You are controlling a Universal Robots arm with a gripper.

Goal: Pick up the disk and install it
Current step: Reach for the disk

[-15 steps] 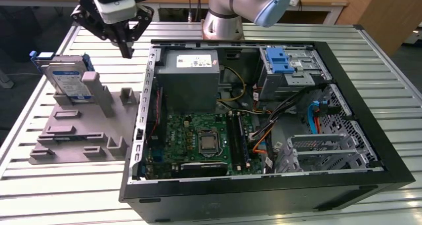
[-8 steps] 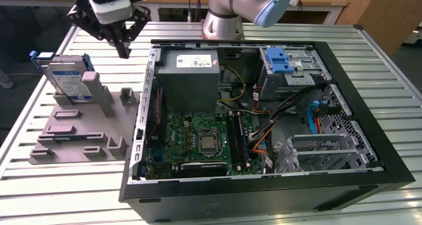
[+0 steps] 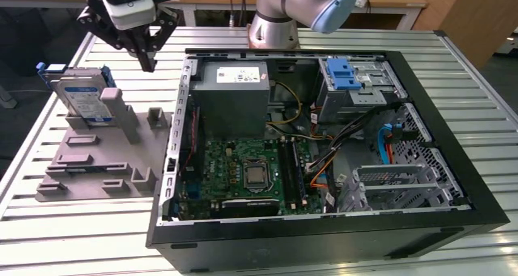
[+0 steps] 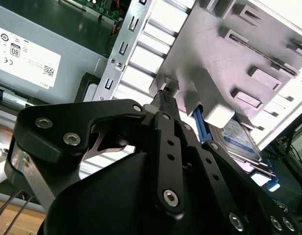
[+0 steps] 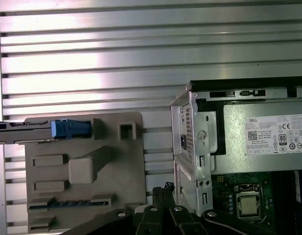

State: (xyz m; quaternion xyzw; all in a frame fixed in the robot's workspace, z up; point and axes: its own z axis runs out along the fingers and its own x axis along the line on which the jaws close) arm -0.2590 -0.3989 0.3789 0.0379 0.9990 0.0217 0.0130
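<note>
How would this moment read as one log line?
gripper: shut, empty, near grey holder | disk: upright in holder, untouched

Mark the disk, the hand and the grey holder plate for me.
the disk (image 3: 84, 101): exterior view, on its white-and-blue label.
the hand (image 3: 147, 62): exterior view, midway between its fingertips.
the grey holder plate (image 3: 121, 144): exterior view, on a bare flat part of its base.

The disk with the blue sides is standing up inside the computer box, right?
Not quite. The disk is standing up, but in the grey holder beside the computer case, not inside it. The exterior view shows this.
</note>
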